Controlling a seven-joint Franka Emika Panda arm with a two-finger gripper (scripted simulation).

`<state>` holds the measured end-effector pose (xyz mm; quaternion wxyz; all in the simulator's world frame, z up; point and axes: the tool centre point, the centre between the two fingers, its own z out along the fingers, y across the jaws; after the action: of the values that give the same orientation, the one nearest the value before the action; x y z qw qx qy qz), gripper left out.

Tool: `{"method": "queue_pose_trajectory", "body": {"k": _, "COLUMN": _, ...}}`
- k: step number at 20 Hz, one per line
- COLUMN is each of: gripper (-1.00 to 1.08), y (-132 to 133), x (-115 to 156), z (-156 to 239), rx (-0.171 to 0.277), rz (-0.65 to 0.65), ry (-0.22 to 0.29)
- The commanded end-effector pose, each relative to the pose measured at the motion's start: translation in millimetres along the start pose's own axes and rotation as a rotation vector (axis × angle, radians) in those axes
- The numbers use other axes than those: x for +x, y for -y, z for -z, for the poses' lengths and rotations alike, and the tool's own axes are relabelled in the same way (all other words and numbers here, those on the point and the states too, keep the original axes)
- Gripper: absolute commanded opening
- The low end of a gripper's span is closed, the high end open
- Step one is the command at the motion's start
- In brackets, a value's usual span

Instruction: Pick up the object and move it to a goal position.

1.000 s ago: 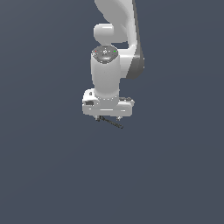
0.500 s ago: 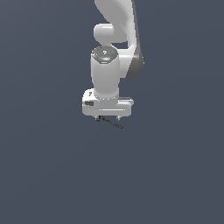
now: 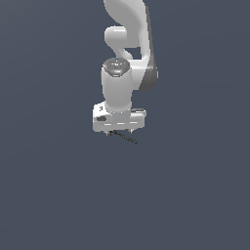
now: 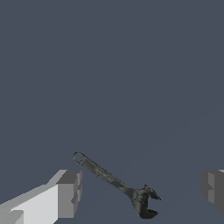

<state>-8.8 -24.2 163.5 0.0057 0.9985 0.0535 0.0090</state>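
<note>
Dark grey-black metal formed the object (image 4: 116, 182), which the wrist view showed to be a small adjustable wrench and not a plain rod: a slim, flat handle ended in a small ring with a hole at one end, and a broader hooked head with a notched mouth closed the other end. Its surface looked mottled and dull, with lighter worn patches along the handle. No container appeared in either view; the backdrop was a uniform slate-blue field. The gripper (image 4: 140, 192) was spread wide, its two pale grey fingers (image 4: 70, 192) standing far apart at opposite sides of the wrist view, and it grasped nothing. The wrench lay in the gap between the jaws, set obliquely to the line joining them, its ring end nearer one finger and its head nearer the middle of the gap; neither finger touched it. Whether the wrench rested on a surface could not be told, since no surface edge or shadow was visible. In the exterior view the white arm (image 3: 128, 58) descended vertically, and the gripper (image 3: 119, 133) pointed downward beneath the boxlike white hand. The object (image 3: 124, 137) showed there only as a thin dark sliver just below the fingertips, slanting down toward the exterior view's right, too small for its head to be distinguished.
</note>
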Motion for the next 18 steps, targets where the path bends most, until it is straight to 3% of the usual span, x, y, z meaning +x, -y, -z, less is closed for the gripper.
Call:
{"method": "queue_pose_trajectory", "body": {"k": 1, "gripper": 1.00, "y": -0.7, "x": -4.6, "z": -7.4, "rx": -0.001, "rz": 0.053, "ry": 0.002}}
{"method": "queue_pose_trajectory", "body": {"k": 18, "gripper": 1.00, "y": -0.8, "x": -48.4, "z": -65.5, "rx": 0.001, "rz": 0.516, "ry": 0.013}}
